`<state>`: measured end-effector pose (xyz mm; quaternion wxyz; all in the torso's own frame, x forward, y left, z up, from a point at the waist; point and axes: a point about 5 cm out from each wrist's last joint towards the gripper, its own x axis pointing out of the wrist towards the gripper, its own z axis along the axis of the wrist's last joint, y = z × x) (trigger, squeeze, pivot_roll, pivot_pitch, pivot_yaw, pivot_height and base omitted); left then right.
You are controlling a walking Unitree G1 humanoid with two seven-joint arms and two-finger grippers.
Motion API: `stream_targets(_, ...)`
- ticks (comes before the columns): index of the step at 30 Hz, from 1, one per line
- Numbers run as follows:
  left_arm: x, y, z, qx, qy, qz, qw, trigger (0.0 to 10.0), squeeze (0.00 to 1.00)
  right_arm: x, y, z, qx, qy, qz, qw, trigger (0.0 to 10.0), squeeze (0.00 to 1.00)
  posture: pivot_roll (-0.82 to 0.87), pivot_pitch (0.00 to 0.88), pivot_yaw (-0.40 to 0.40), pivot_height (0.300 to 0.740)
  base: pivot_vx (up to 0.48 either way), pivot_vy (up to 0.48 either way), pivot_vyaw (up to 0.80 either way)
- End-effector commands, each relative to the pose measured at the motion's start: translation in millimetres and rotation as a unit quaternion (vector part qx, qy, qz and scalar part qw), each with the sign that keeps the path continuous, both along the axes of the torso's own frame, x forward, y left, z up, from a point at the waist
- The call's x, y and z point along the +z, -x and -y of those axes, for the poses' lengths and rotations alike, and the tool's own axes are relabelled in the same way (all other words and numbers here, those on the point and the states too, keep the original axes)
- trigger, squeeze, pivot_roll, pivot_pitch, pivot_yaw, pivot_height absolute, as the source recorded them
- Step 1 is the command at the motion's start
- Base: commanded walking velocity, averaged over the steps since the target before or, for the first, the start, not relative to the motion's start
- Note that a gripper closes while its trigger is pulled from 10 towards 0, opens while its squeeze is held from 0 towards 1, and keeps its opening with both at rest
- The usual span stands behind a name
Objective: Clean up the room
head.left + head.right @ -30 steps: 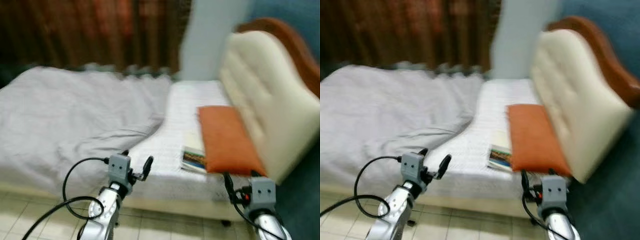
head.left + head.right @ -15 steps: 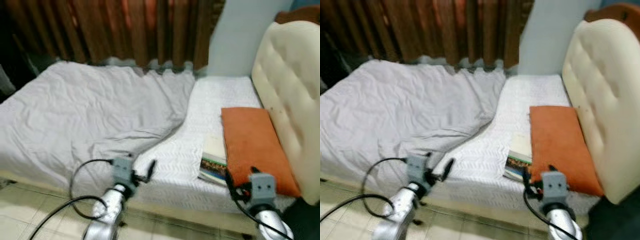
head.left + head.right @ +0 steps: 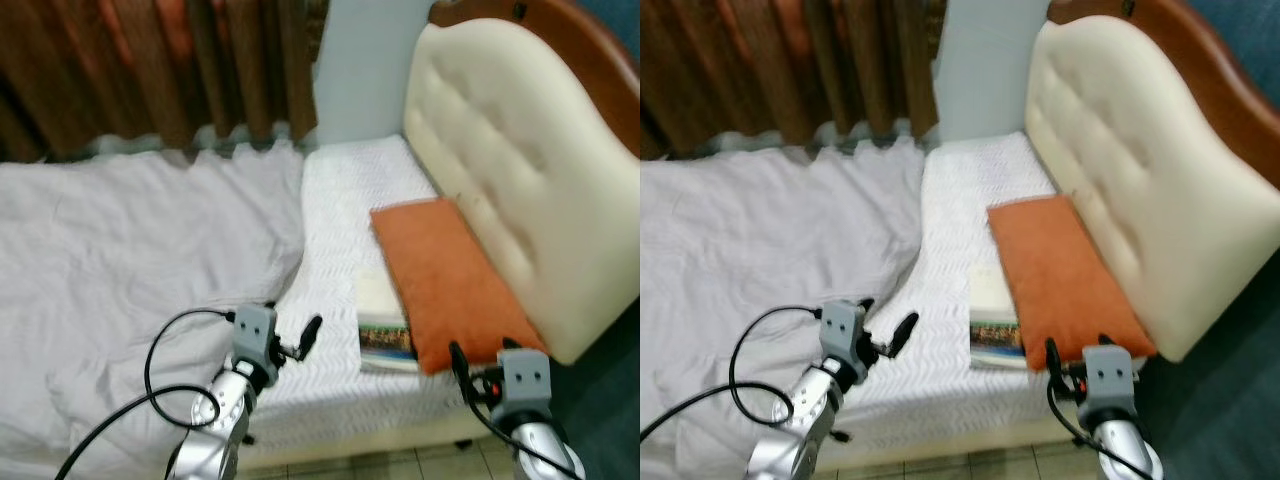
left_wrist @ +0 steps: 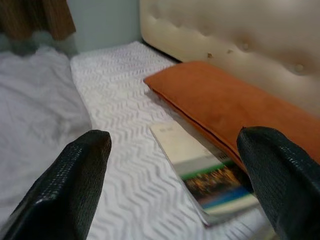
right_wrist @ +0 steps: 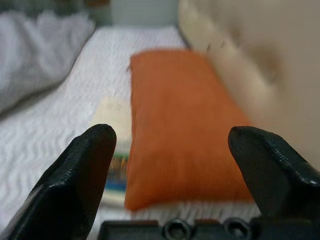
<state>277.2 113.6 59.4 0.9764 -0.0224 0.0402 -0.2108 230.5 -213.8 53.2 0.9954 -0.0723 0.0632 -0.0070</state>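
A bed stands before me with a crumpled grey blanket (image 3: pixel 120 290) over its left part and a bare white mattress (image 3: pixel 335 200) on the right. An orange pillow (image 3: pixel 445 285) lies against the cream headboard (image 3: pixel 510 160). A book (image 3: pixel 385 325) with a colourful cover lies flat beside the pillow, touching its edge. My left gripper (image 4: pixel 175 142) hovers open over the mattress's near edge, pointing at the book (image 4: pixel 200 165). My right gripper (image 5: pixel 172 137) is open too, low at the bed's near corner, facing the pillow (image 5: pixel 180 125). Neither holds anything.
Brown curtains (image 3: pixel 150 70) hang behind the bed, with a pale wall strip (image 3: pixel 360 70) beside them. The headboard has a brown wooden rim (image 3: pixel 560 50). Tiled floor (image 3: pixel 400 465) shows under the bed's front edge. A black cable (image 3: pixel 165 360) loops off my left arm.
The whole picture has swung, so the camera turned: bed head and pillow now sit more central and closer. Both arms keep the same pose, grippers still open.
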Motion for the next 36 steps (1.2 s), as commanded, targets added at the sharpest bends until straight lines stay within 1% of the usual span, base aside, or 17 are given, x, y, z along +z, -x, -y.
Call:
stream_targets(1, -4.4, 0.8, -9.7, 0.010, -0.010, -0.011, 1.000, 10.0, 0.00, 1.9, -1.4, -7.2, 0.015, -0.007, 0.005, 1.000, 10.0, 0.00, -0.13, 0.073, 0.023, 0.740, 0.416, 0.240, -0.80)
stream_targets(7, -6.2, 1.1, -7.5, 0.001, -0.011, -0.015, 1.000, 10.0, 0.00, 1.8, 1.0, -9.6, 0.023, -0.006, 0.005, 1.000, 10.0, 0.00, -0.13, 0.086, 0.022, 0.740, 0.426, 0.040, -0.67)
stream_targets(8, -9.3, 0.3, -1.5, -0.007, -0.012, -0.019, 1.000, 10.0, 0.00, 1.4, 5.2, -8.2, 0.016, -0.006, 0.004, 1.000, 10.0, 0.00, -0.14, 0.100, 0.021, 0.740, 0.446, 0.000, 0.00)
stream_targets(13, -12.0, 0.3, 4.5, -0.018, -0.013, -0.024, 0.999, 10.0, 0.00, 1.7, 9.1, -7.5, 0.016, -0.006, 0.002, 1.000, 10.0, 0.00, -0.14, 0.118, 0.018, 0.740, 0.449, 0.000, 0.00)
stream_targets(14, -16.5, -3.7, 10.9, -0.015, -0.009, -0.036, 0.999, 10.0, 0.00, 2.3, 12.5, -7.5, 0.017, -0.005, 0.001, 1.000, 10.0, 0.00, -0.15, 0.156, 0.011, 0.740, 0.442, 0.000, 0.00)
stream_targets(15, -18.2, -12.6, 17.2, -0.003, 0.003, -0.049, 0.999, 10.0, 0.00, 4.5, 19.5, -8.3, 0.020, -0.004, -0.002, 1.000, 10.0, 0.00, -0.20, 0.236, 0.003, 0.740, 0.000, 0.000, 0.00)
stream_targets(16, -18.2, -12.6, 17.2, -0.003, 0.003, -0.049, 0.999, 10.0, 0.00, 4.5, 19.5, -8.3, 0.020, -0.004, -0.002, 1.000, 10.0, 0.00, -0.20, 0.236, 0.003, 0.740, 0.000, 0.000, 0.00)
stream_targets(17, -18.9, -18.6, 22.2, 0.004, 0.012, -0.059, 0.998, 10.0, 0.00, 6.3, 24.4, -9.1, 0.022, -0.004, -0.005, 1.000, 10.0, 0.00, -0.20, 0.236, 0.003, 0.740, 0.000, 0.000, 0.00)
stream_targets(18, -13.0, -32.7, 22.4, 0.026, 0.014, -0.058, 0.998, 10.0, 0.00, 16.4, 38.8, -13.5, 0.029, -0.004, -0.002, 1.000, 10.0, 0.00, -0.30, 0.429, -0.003, 0.740, 0.000, 0.000, 0.00)
stream_targets(21, -13.0, -32.7, 22.4, 0.026, 0.014, -0.058, 0.998, 10.0, 0.00, 16.4, 38.8, -13.5, 0.029, -0.004, -0.002, 1.000, 10.0, 0.00, -0.30, 0.429, -0.003, 0.740, 0.000, 0.000, 0.00)
stream_targets(22, -1.1, -49.4, 25.4, 0.040, 0.007, -0.046, 0.998, 10.0, 0.00, 34.1, 58.2, -21.4, 0.040, -0.003, 0.005, 0.999, 10.0, 0.00, -0.34, 0.513, 0.010, 0.740, 0.000, 0.000, 0.00)
stream_targets(23, -1.1, -49.4, 25.4, 0.040, 0.007, -0.046, 0.998, 10.0, 0.00, 34.1, 58.2, -21.4, 0.040, -0.003, 0.005, 0.999, 10.0, 0.00, -0.34, 0.513, 0.010, 0.740, 0.000, 0.000, 0.00)
stream_targets(24, 3.3, -55.8, 32.3, 0.041, 0.006, -0.051, 0.998, 10.0, 0.00, 43.6, 67.7, -26.1, 0.042, -0.001, 0.010, 0.999, 10.0, 0.00, -0.35, 0.620, 0.024, 0.740, 0.000, 0.000, 0.00)
stream_targets(25, 5.3, -59.0, 38.0, 0.040, 0.017, -0.062, 0.997, 10.0, 0.00, 51.5, 75.2, -30.0, 0.043, 0.001, 0.015, 0.999, 10.0, 0.00, -0.37, 0.650, 0.025, 0.740, 0.000, 0.000, 0.00)
stream_targets(28, 7.4, -62.7, 43.3, 0.045, 0.042, -0.080, 0.995, 10.0, 0.00, 63.9, 88.3, -37.9, 0.042, 0.006, 0.023, 0.999, 10.0, 0.00, -0.39, 0.678, 0.032, 0.740, 0.000, 0.000, 0.00)
stream_targets(31, 9.2, -66.3, 45.0, 0.060, 0.048, -0.084, 0.994, 10.0, 0.00, 72.2, 104.8, -45.5, 0.022, -0.003, 0.013, 1.000, 10.0, 0.00, -0.40, 0.690, 0.036, 0.740, 0.000, 0.000, 0.00)
stream_targets(36, 9.4, -69.5, 41.3, 0.081, 0.070, -0.100, 0.989, 10.0, 0.00, 72.7, 122.0, -51.1, 0.015, -0.014, -0.014, 1.000, 10.0, 0.00, -0.40, 0.716, 0.057, 0.740, 0.000, 0.000, 0.00)
